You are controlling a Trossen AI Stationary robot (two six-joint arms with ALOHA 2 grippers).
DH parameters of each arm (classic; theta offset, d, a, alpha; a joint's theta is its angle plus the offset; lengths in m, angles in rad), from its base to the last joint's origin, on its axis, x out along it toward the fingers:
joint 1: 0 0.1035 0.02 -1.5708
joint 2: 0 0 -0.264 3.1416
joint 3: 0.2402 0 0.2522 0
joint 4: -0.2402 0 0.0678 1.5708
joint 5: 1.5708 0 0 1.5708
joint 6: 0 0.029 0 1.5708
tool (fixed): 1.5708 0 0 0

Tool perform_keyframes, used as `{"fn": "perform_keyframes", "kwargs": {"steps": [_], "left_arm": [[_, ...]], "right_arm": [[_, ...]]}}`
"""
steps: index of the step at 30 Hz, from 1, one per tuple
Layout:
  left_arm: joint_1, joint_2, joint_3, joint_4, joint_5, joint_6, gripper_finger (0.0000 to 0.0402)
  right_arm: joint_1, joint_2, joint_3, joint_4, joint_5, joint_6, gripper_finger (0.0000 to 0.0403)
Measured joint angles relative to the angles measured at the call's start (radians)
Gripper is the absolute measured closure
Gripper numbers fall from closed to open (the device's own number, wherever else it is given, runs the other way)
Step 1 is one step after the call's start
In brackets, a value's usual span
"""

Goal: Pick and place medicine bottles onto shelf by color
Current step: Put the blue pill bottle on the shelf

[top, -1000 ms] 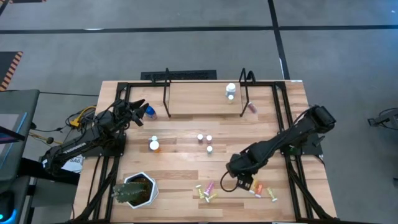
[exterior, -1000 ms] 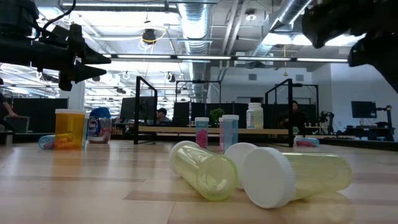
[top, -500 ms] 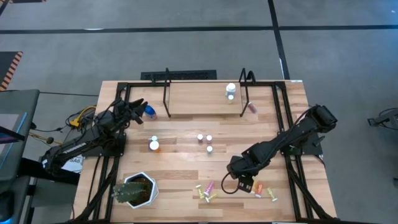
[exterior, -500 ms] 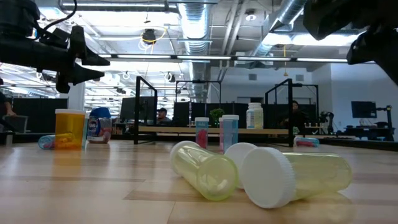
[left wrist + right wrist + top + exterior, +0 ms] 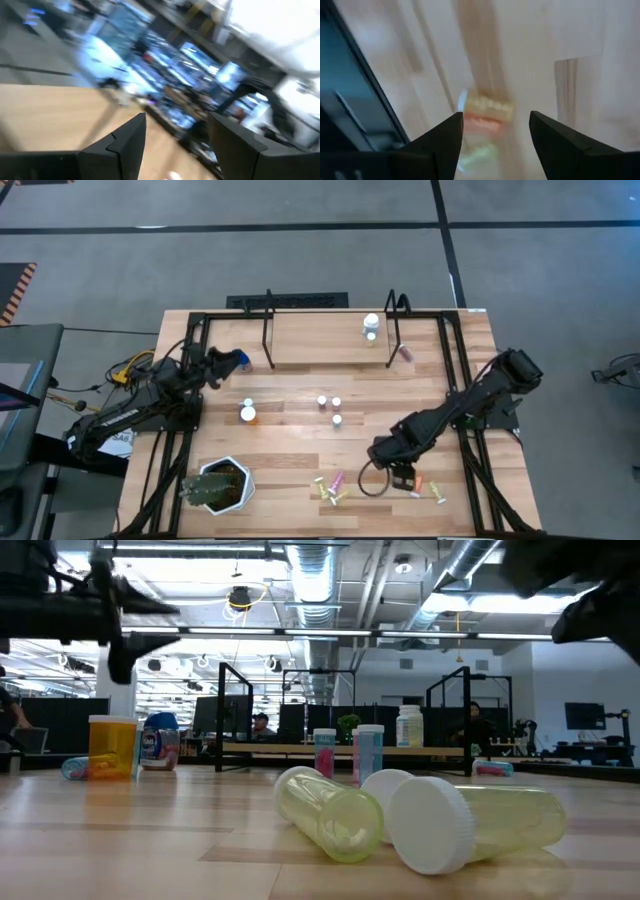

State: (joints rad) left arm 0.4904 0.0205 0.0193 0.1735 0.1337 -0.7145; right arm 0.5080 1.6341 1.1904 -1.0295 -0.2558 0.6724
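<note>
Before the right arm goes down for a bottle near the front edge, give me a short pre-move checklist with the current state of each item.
1. Right tool fingers apart: ok, an open gap shows in its wrist view.
2. Right tool carries nothing: ok.
3. Target under it: ok, an orange and pink bottle lies ahead between the fingers.
4. Neighbouring yellow vials clear of the right tool: ok, they lie apart to its side.
5. Left tool out of the way: ok, far off by the blue-lidded bottle.
6. Free room on the shelf: ok, only a white bottle at one end.
</note>
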Motion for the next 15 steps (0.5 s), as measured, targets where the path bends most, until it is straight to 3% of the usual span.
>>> {"fn": "perform_keyframes", "kwargs": {"steps": [3, 6, 9, 15], "left_arm": [[0.0, 0.0, 0.001, 0.048, 0.099, -0.021, 0.0203], [0.0, 0.0, 0.002, 0.065, 0.121, -0.068, 0.0203], [0.0, 0.0, 0.002, 0.069, 0.111, -0.11, 0.0203], [-0.053, 0.0, 0.002, 0.085, 0.03, -0.071, 0.0203]], "right_arm": [[0.025, 0.003, 0.0, -0.021, 0.012, -0.152, 0.0153], [0.028, 0.005, 0.0, -0.027, 0.057, -0.224, 0.0153], [0.012, -0.002, 0.0, -0.061, 0.123, -0.277, 0.0153], [-0.063, -0.045, -0.002, -0.108, 0.374, -0.392, 0.0153]]}}
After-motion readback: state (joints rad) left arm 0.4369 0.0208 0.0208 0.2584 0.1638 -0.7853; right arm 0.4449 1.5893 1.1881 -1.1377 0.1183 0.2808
